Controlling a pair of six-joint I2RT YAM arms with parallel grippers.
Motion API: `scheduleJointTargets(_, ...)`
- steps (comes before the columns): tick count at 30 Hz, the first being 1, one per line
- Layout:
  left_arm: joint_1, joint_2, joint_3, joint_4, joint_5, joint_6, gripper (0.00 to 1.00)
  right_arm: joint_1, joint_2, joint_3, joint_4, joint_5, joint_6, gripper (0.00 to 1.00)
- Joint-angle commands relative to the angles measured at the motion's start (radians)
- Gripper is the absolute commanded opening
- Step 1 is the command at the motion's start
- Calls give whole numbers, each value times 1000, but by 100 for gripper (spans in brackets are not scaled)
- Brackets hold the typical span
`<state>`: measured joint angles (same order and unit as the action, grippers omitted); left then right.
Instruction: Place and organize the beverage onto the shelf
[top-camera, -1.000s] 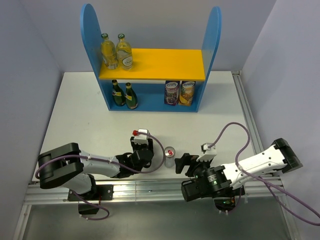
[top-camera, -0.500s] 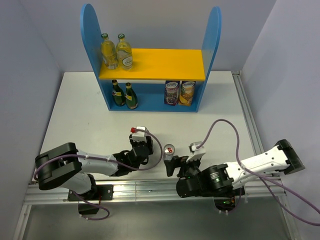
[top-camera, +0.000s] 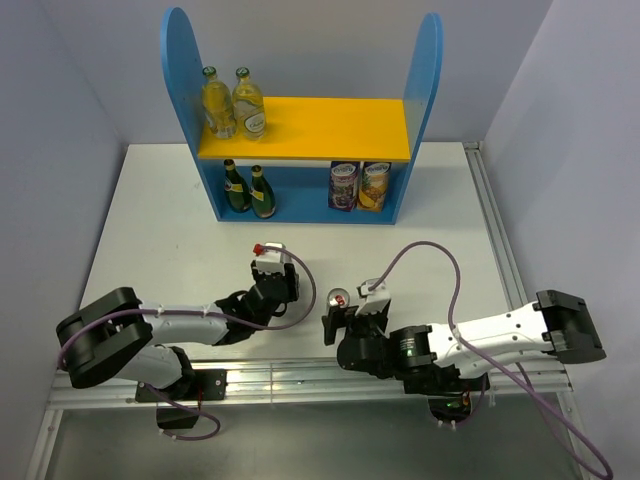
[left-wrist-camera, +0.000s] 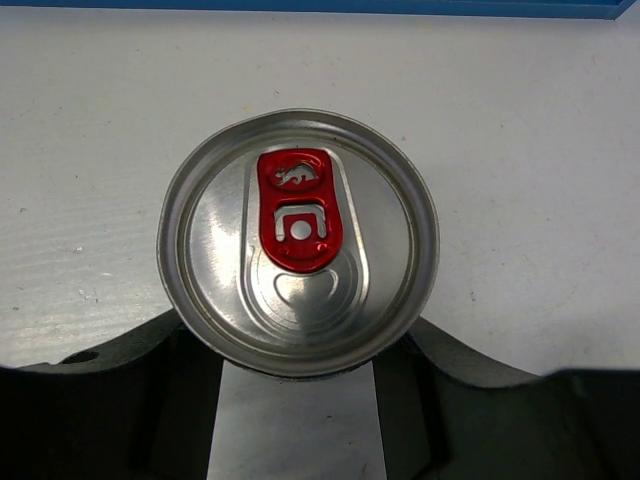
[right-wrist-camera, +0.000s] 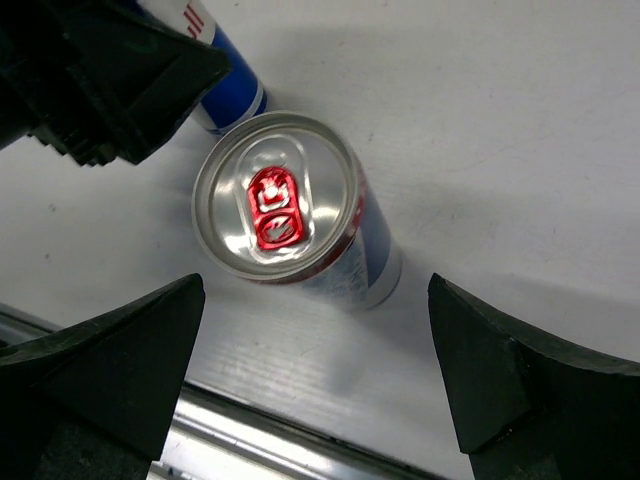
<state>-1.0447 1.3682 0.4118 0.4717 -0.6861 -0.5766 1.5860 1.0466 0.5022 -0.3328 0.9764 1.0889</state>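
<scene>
The blue shelf (top-camera: 178, 60) stands at the back. Two pale-yellow bottles (top-camera: 232, 104) stand at the left of its yellow upper board (top-camera: 330, 128). Two dark green bottles (top-camera: 249, 190) stand on the lower tier. My left gripper (top-camera: 272, 288) is shut on a blue-silver can; the left wrist view shows the can's red-tabbed top (left-wrist-camera: 298, 240) between the dark fingers (left-wrist-camera: 455, 355). A second can (top-camera: 338, 297) stands on the table. My right gripper (top-camera: 345, 314) is open, with the can (right-wrist-camera: 285, 200) just ahead of its fingers (right-wrist-camera: 110, 370).
Two fruit-printed containers (top-camera: 358, 186) stand at the right of the lower tier. The left gripper with its can (right-wrist-camera: 225, 85) is close to the standing can. A metal rail (top-camera: 300, 375) runs along the near table edge. Walls close in both sides.
My right gripper has moved left up to the standing can. My left gripper has hardly moved with its can, still close to the standing can.
</scene>
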Motion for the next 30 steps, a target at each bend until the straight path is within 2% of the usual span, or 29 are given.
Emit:
scheduleJointTargets(1,5,-37,-5,39,31,4,0,-50,9,-34,174,-4,-104,100)
scheduleJointTargets(7,6,-34,-14,48,33,9,0,-167,41,-76,330,-51,-256,98)
scheduleJointTargets(8,8,-34,-16,50,34,9,0,-179,47,-77,371,-56,-265,96)
scheduleJointTargets(11,9,-32,-18,57,37,12,0,-211,82,-79,435,-71,-297,81)
scheduleJointTargets(12,9,-32,-19,56,37,12,0,-222,105,-74,445,-77,-305,64)
scheduleJointTargets(14,11,-31,-25,58,37,12,0,-230,128,-59,454,-85,-316,42)
scheduleJointTargets(15,11,-32,-28,59,39,14,0,-235,150,-50,448,-85,-311,15)
scheduleJointTargets(17,12,-38,-33,59,39,14,0,-239,164,-16,405,-71,-302,3)
scheduleJointTargets(18,12,-41,-34,61,39,15,0,-241,167,-1,390,-68,-304,0)
scheduleJointTargets(24,12,-60,-50,65,37,12,0,-293,57,232,161,-28,-394,0)
scheduleJointTargets(27,12,-80,-57,68,40,9,0,-362,12,430,123,-31,-547,0)
scheduleJointTargets(30,12,-92,-56,67,63,9,0,-448,18,550,127,-67,-679,0)
